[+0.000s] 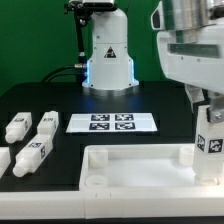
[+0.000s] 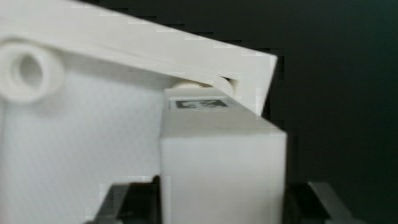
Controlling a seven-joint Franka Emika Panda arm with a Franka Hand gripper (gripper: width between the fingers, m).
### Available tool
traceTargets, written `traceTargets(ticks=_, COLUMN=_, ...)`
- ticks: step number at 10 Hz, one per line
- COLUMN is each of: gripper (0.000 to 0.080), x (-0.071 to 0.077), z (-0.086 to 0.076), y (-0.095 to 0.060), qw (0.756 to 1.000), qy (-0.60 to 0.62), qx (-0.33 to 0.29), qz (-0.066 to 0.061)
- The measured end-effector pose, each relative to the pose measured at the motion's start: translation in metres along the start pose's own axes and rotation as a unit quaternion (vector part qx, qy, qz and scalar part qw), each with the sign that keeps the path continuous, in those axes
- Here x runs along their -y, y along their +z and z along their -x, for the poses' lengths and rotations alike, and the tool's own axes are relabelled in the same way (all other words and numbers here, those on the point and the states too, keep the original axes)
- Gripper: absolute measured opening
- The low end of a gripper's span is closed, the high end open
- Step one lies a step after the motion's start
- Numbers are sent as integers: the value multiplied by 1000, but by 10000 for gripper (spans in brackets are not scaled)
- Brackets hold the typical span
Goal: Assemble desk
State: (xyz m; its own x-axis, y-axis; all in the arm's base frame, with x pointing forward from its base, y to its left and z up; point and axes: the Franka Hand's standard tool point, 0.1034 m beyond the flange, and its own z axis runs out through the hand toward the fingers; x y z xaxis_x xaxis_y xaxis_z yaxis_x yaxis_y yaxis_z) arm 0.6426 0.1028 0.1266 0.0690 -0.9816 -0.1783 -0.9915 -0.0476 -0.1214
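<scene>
The desk's white tray-like top [image 1: 140, 166] lies at the front of the black table. My gripper [image 1: 205, 118] hangs over its corner on the exterior view's right, shut on a white tagged leg [image 1: 210, 142] held upright against that corner. In the wrist view the leg [image 2: 222, 160] fills the gap between the dark fingers [image 2: 134, 205], and its tagged end meets the underside of the top's corner [image 2: 214, 75]. A round socket [image 2: 25, 70] shows on the top further along. More loose legs [image 1: 46, 124] [image 1: 18, 126] [image 1: 33, 155] lie on the exterior view's left.
The marker board [image 1: 112, 123] lies flat on the table behind the desk top. The robot's white base [image 1: 108, 55] stands at the back middle. Beyond the black table is a green backdrop.
</scene>
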Motion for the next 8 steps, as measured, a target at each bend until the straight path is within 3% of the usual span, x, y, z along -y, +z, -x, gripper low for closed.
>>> traceTargets(ticks=1, gripper=291, x=-1, z=1, y=0, qw=998, qy=63, qx=13, qz=-7)
traceTargets(ticks=4, gripper=291, x=-2, z=3, y=0, qw=998, qy=58, qx=13, qz=-1)
traceTargets(ticks=5, gripper=478, x=-5, z=4, y=0, qw=999, qy=-31, qx=2, qz=21)
traceTargets(ticks=6, gripper=592, x=-2, z=6, y=0, qw=992, qy=-124, qx=-1, qz=21)
traceTargets(ticks=8, gripper=632, x=-4, z=13, y=1, qw=969, qy=-244, qx=-3, qz=26)
